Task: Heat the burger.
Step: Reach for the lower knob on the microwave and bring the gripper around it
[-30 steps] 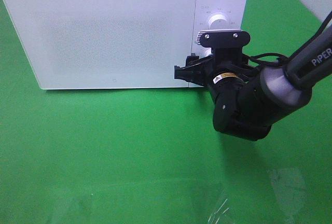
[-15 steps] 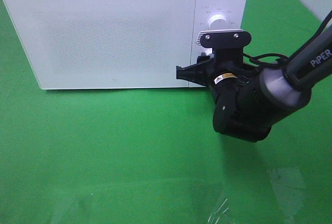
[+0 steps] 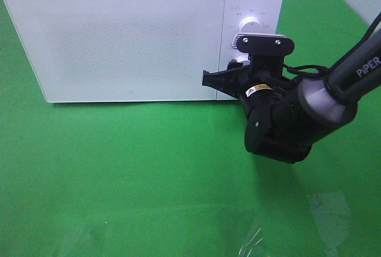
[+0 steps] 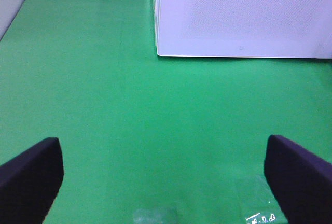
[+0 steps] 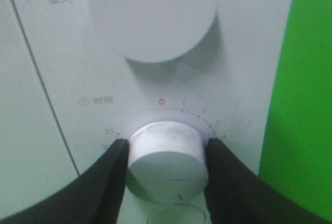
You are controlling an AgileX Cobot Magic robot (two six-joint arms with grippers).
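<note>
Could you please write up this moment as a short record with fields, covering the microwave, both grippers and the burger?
microwave: white, standing on the green cloth, door closed
right gripper: shut on the timer knob, one finger on each side
upper knob: nothing touching it
left gripper: open, holding nothing, over bare green cloth
burger: not visible in any view

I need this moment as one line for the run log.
right pincer: shut on lower knob | left pincer: open, over green cloth | microwave door: closed | burger: not in view
</note>
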